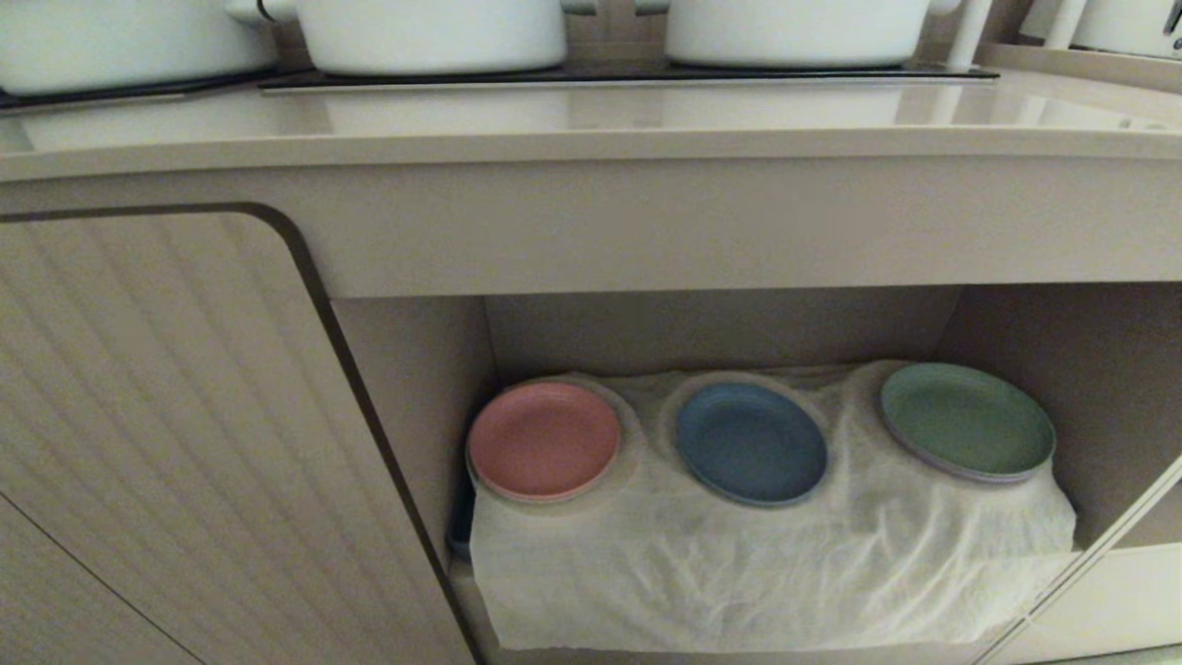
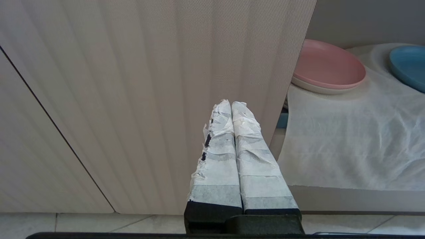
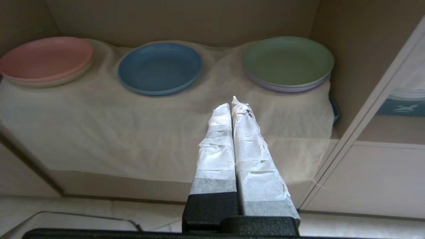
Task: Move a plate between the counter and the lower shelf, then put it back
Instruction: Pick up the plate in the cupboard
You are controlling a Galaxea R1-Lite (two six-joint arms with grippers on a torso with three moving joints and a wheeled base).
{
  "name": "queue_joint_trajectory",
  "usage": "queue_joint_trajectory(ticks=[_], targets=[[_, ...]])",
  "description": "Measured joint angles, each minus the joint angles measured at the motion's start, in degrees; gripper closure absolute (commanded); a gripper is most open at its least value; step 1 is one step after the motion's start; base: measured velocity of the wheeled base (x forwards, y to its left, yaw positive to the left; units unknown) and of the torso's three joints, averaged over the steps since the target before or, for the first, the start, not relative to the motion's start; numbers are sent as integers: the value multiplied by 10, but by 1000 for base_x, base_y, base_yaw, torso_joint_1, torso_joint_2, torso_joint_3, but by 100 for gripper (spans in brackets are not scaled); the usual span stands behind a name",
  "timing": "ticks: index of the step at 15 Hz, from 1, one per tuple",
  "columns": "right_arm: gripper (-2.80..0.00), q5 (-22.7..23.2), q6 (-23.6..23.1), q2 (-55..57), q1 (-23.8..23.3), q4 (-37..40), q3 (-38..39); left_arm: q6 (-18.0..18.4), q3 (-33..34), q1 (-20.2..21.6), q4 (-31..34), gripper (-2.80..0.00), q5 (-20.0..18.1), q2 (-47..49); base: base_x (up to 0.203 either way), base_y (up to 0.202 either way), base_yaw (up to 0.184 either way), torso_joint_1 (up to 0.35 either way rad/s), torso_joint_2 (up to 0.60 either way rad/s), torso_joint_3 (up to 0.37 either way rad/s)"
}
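1. No words, numbers or brand names can be read anywhere in the three views.
2. The only mark is a pale bird-like figure on a blue box [image 3: 402, 108] beyond the cabinet's right partition (a picture, not lettering), seen from the right wrist.

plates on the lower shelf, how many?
3 on top: round pink plate at the robot's left, round light blue plate in the middle, round green plate at the right. Paler rims under the pink and green suggest more plates beneath.
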Motion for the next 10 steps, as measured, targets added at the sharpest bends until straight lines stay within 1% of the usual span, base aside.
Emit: queue_joint_trajectory(ticks=[3, 7, 10], targets=[[0, 14, 5, 42, 11, 0, -25, 0, 0, 0, 0, 0, 0, 0, 0, 0, 0, 0, 0, 0], [0, 21, 11, 122, 70, -5, -70, 0, 0, 0, 0, 0, 0, 0, 0, 0, 0, 0, 0, 0], [0, 20, 27, 203, 101, -40, -90, 0, 0, 0, 0, 0, 0, 0, 0, 0, 0, 0, 0, 0]])
